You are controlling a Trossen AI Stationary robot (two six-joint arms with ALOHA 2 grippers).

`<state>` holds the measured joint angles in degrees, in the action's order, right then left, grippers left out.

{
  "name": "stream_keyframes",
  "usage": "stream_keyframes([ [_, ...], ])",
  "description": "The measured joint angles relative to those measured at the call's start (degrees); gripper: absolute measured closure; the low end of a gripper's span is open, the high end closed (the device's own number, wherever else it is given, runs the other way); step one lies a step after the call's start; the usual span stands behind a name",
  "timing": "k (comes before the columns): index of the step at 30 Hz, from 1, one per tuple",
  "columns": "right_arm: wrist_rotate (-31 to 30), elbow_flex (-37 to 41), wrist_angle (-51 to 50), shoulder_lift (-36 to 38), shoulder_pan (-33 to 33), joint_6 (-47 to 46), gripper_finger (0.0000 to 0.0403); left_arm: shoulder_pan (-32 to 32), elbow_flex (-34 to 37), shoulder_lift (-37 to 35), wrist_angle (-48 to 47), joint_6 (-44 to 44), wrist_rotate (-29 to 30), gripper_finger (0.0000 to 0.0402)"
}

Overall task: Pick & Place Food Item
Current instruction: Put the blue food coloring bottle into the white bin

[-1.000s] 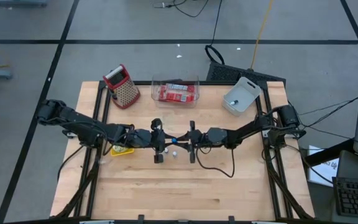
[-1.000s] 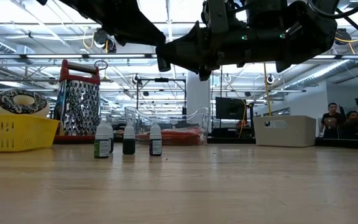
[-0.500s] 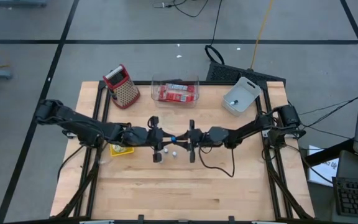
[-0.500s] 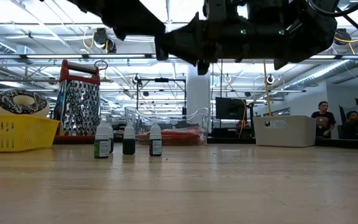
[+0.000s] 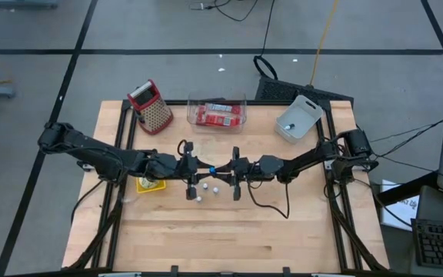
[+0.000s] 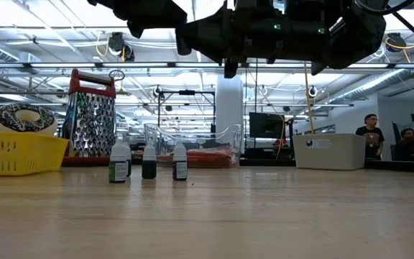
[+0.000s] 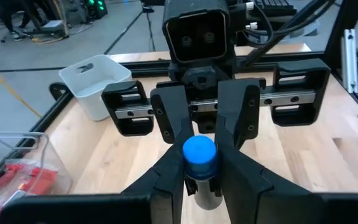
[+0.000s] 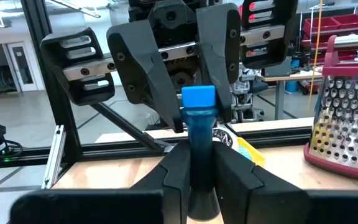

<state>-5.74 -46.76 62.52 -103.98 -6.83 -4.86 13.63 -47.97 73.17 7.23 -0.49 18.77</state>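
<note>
Grippers meet over the middle of the table (image 5: 283, 231): the left gripper (image 5: 204, 169) and the right gripper (image 5: 223, 170) both clench one small blue-capped bottle (image 7: 199, 163), held in the air between them. Four small bottles (image 6: 149, 162) stand on the wood below, near the yellow basket (image 6: 16, 153).

Colours on the pale wood tabletop (image 5: 229, 238)

Bottle (image 8: 199, 149): blue, with a brighter blue cap, between black hands. Grater (image 5: 151, 107): steel with a dotted hole pattern, red handle and base. Basket (image 6: 16, 152): yellow lattice. Far bin (image 5: 299, 118): white. Clear box (image 5: 217, 112): red packets. Four small bottles (image 6: 148, 161): white caps, dark labels.
</note>
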Motion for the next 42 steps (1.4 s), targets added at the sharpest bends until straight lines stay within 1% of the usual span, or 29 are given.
stream_keyframes([
  [4,0.19,0.01,0.01,-0.02,-0.04,0.00,0.0356,-0.02,0.00,0.00,0.00,-1.85,-2.85,0.0316],
  [6,0.42,0.04,0.03,-0.02,-0.04,-0.01,0.0355,0.00,0.00,-0.02,0.12,-3.44,-3.21,0.0306],
  [8,0.22,0.09,-0.71,-0.04,-0.04,-0.02,0.0355,0.00,-0.14,-0.18,1.49,-4.64,-3.20,0.0285],
  [11,-0.08,0.70,-3.52,-0.96,0.03,-0.02,0.0355,0.07,-0.49,-0.59,2.72,-4.76,-3.26,0.0238],
  [14,-0.22,0.11,-0.86,0.02,0.02,-0.03,0.0355,0.01,-0.24,-0.13,3.26,-3.96,-3.35,0.0191],
  [16,0.00,0.17,-1.10,-0.12,0.00,0.00,0.0355,0.00,-0.28,-0.34,5.58,-2.94,-3.26,0.0165],
  [19,-0.07,0.42,-1.66,-0.47,0.02,0.00,0.0355,0.04,-0.20,-1.31,6.31,-2.36,-3.24,0.0136],
  [22,-0.12,0.20,-1.33,1.17,0.07,-0.02,0.0355,-0.07,-0.22,-2.83,6.57,-2.61,-2.76,0.0116],
  [27,-0.13,0.26,-3.67,2.57,0.21,1.11,0.0355,-0.11,-0.22,-6.58,3.85,-1.70,-1.65,0.0099],
  [30,-0.20,0.16,-3.66,3.92,0.64,1.12,0.0355,-0.11,-0.20,-8.81,1.18,-1.26,-1.67,0.0095],
  [33,-0.17,0.71,-6.62,5.14,1.27,1.09,0.0355,-0.17,-0.20,-10.25,-0.44,-1.11,-1.20,0.0094],
  [36,-0.18,1.68,-6.08,6.43,2.24,0.60,0.0355,-0.22,1.14,-11.21,-1.49,-1.11,0.28,0.0097],
  [38,-0.20,2.87,-6.31,7.65,2.92,-0.31,0.0355,-0.22,2.45,-11.63,-0.47,-0.71,1.70,0.0099],
  [42,-0.20,5.50,-6.20,9.83,4.58,-1.29,0.0355,-0.22,5.24,-11.48,0.68,-0.65,6.07,0.0099],
])
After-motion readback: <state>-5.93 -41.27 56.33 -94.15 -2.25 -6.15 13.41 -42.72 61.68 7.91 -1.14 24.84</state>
